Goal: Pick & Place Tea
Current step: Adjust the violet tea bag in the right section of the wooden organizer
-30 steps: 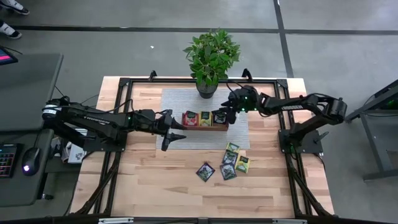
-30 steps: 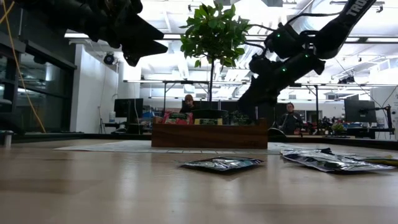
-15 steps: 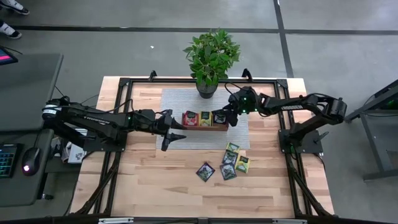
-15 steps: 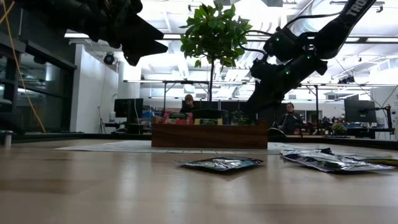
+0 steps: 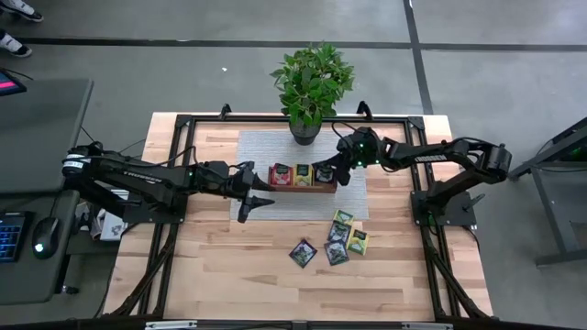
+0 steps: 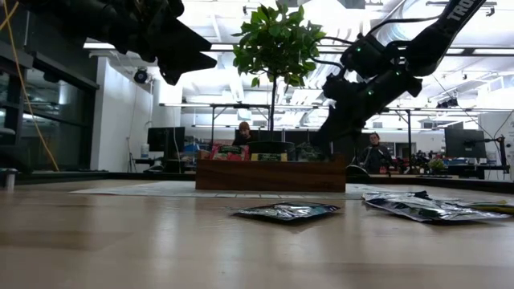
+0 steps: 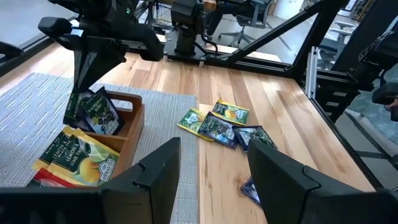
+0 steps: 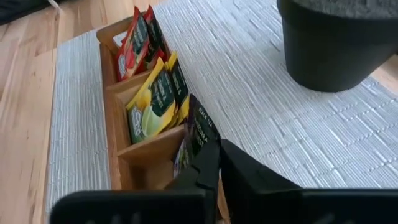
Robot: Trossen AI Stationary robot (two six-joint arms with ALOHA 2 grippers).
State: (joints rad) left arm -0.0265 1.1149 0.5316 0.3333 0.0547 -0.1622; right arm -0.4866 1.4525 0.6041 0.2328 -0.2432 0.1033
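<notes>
Right gripper is over the right-end compartment of the wooden tray, fingers closed on a dark sachet. The right wrist view shows the sachet standing on edge, its lower part already inside that compartment, flat faces roughly parallel to the dividers. From the fingers, the compartment floor lies straight below; the sachet's long edge runs across the tray's short width. Whether the bottom edge touches the floor I cannot tell; the tray wall hides it.

Other tea: red sachets in the far compartment, yellow-green ones in the middle. Loose sachets lie on bare table at about 5 o'clock from the tray, well apart from it, with one more at 8 o'clock of that cluster.

Left gripper waits at 9 o'clock of the tray, above the mat, fingers spread, holding nothing.

Judgement: release is the step due; the right arm is the nearer to both tray slot and loose pile.
</notes>
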